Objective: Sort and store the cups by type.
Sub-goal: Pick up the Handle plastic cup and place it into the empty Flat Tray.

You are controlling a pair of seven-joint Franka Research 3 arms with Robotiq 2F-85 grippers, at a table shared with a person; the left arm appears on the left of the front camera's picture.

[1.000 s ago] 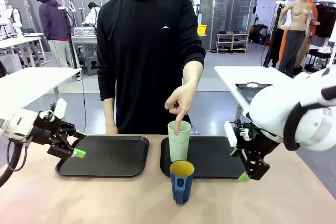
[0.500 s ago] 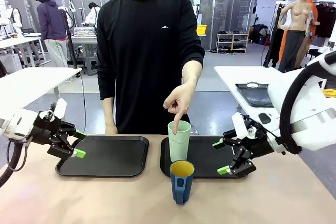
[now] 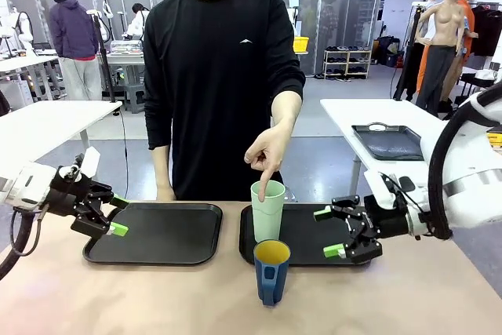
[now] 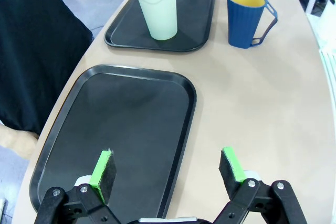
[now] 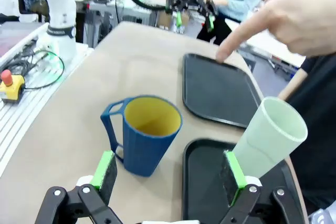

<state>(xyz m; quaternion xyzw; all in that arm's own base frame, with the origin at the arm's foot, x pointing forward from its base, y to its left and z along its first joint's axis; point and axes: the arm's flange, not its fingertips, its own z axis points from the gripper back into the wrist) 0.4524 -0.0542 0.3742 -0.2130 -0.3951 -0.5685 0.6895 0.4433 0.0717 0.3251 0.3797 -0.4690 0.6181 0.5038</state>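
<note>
A tall mint-green tumbler (image 3: 267, 211) stands upright at the left end of the right black tray (image 3: 321, 234). The person's hand (image 3: 267, 152) hangs over the tumbler, its forefinger pointing down and forward past its near rim. A dark blue mug (image 3: 271, 271) with a yellow inside sits on the bare table just in front of that tray. My right gripper (image 3: 334, 231) hovers open over the right tray, to the right of both cups; its wrist view faces the mug (image 5: 143, 141) and tumbler (image 5: 266, 136). My left gripper (image 3: 118, 215) is open at the left edge of the left tray (image 3: 155, 232), with nothing between its fingers (image 4: 103, 172).
The person stands at the far edge of the table, between the two trays. The left tray (image 4: 115, 135) has nothing on it. Bare tan tabletop (image 3: 157, 300) lies in front of both trays. Another table with a tray (image 3: 388, 140) stands behind on the right.
My right gripper has swung up from pointing down at the tray's right corner and moved left, now lying level over the right tray and facing the cups. The left arm, cups and hand are still.
</note>
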